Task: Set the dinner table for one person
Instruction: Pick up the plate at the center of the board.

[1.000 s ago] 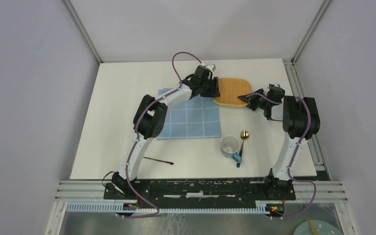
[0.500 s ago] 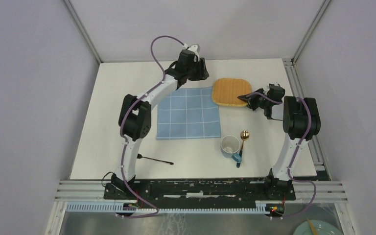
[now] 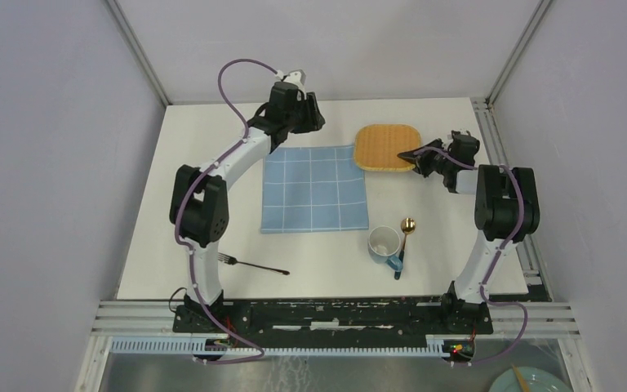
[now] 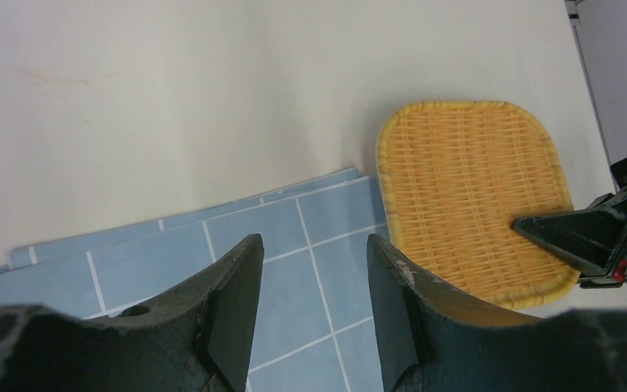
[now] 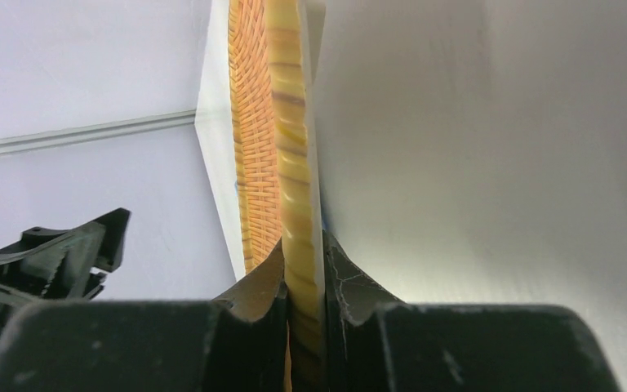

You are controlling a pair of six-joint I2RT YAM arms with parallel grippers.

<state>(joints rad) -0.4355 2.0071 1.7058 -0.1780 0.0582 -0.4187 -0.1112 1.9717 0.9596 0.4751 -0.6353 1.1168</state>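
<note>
Right gripper (image 5: 304, 249) clamps rim of woven tray (image 3: 384, 147), near far right corner of surface (image 3: 318, 253), likely to lift it into place. Left gripper (image 4: 312, 245) wide, empty, above far edge of blue cloth (image 4: 294, 278).

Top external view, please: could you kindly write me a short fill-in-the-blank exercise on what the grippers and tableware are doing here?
1. The right gripper is shut on the rim of the woven tray, which is to the ____ of the blue checked cloth.
2. The left gripper is ____ and holds nothing.
3. The fork lies nearest the ____ arm's base.
4. The gold spoon lies beside the mug, whose handle is ____.
Missing words: right; open; left; blue.
</note>
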